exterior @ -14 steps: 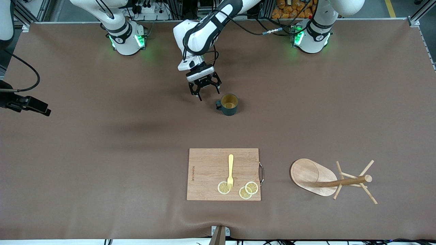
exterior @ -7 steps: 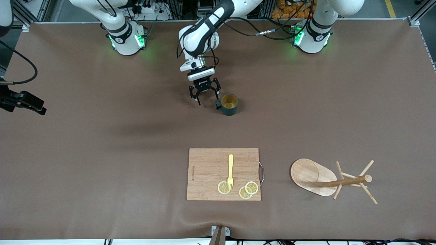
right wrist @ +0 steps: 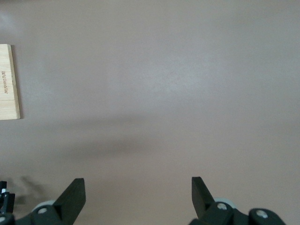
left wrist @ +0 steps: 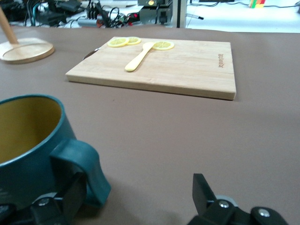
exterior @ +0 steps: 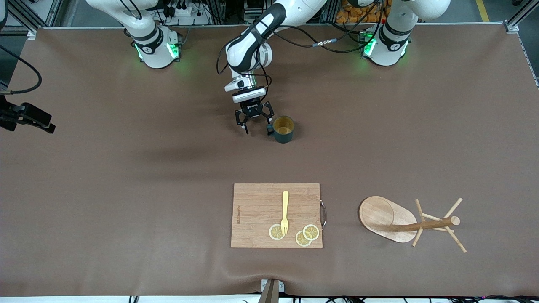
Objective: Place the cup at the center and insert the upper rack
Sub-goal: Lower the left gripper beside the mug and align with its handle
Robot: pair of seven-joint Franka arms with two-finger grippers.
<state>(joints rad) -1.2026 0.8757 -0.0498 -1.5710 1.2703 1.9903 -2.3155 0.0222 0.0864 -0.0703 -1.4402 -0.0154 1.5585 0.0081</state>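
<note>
Currently the left end effector stands low at the surface, fingers spread wide and holding nothing, just beside the handle of the cup. In the left wrist view the cup fills the near corner and its handle lies just ahead of one finger, not yet enclosed.

The cup sits upright, farther from the front camera than the cutting board, roughly midway between the two arm bases. It appears to be a rigid glazed mug: stiff, likely smooth and somewhat slippery, breakable if dropped or knocked over. Judged from its small size, weight should be moderate. Recommended hold: across the handle loop, or over the rim wall with one finger inside and one outside. The smooth outer wall may give the outer finger little purchase. Avoid a side push on the handle, which could spin the cup.

The mug tree stands upright on its base near the front edge, toward the left arm's end of the surface. It appears light, stiff wood; the thin pegs look weakest, so the central pole is the safer place to grip.

The right end effector waits, open and empty, over bare surface, with only a corner of the cutting board in its wrist view.
</note>
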